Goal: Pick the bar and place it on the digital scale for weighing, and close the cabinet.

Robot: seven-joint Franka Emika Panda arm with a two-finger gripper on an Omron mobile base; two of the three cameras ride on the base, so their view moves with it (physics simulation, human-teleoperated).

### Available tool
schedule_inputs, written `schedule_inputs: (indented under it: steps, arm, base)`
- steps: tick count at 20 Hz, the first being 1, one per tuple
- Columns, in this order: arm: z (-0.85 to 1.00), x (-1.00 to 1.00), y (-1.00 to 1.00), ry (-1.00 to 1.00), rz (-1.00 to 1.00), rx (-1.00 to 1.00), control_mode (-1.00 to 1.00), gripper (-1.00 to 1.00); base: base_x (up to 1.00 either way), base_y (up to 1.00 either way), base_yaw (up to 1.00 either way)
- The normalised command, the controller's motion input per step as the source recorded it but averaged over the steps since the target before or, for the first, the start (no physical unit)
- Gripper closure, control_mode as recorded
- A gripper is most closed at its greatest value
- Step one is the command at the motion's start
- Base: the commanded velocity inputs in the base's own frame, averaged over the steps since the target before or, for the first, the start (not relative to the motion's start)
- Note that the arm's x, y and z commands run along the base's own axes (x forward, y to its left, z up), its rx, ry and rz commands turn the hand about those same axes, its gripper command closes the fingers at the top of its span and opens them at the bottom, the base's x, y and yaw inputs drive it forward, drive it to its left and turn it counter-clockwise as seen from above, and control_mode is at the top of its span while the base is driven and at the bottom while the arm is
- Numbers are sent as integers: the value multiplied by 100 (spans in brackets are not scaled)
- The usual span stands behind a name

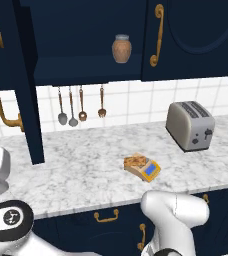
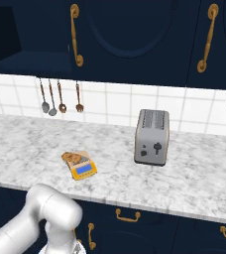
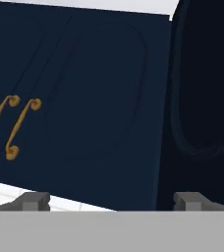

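1. The bar (image 1: 135,161), orange-brown and speckled, lies on the scale (image 1: 145,168) at centre frame on the tabletop (image 1: 86,170).
2. The scale is tan with a blue display.
3. The cabinet (image 1: 28,90) door stands open at upper left, a jar (image 1: 121,48) inside.
4. The gripper (image 3: 111,201) is spread wide, holding nothing, facing navy doors.

Veined marble counter (image 1: 81,175), brushed-metal toaster (image 1: 190,125), matt navy cabinet (image 1: 196,37)

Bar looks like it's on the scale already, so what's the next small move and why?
Probably bring the tool against the open cabinet door and start pushing it shut: the bar already lies on the digital scale, while the door stands swung out, exposing the jar.
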Motion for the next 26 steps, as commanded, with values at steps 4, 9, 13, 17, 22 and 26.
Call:
schedule_inputs:
  steps: [4, 9, 13, 17, 22, 26]
  arm:
    - [0, 46, 26, 0, -18, 0, -100, -100]
    - [1, 26, 5, -7, -23, 0, -100, -100]
    - [14, 1, -7, -14, -20, 5, -100, -100]
    - [23, 6, -38, -16, -19, 9, -100, -100]
    - [21, 19, -63, -10, -13, 16, -100, -100]
    - [34, 0, -79, -16, -9, 21, -100, -100]
  base:
    - [0, 0, 0]
    - [0, 0, 0]
    - [0, 0, 0]
    - [0, 0, 0]
    - [0, 0, 0]
    - [0, 0, 0]
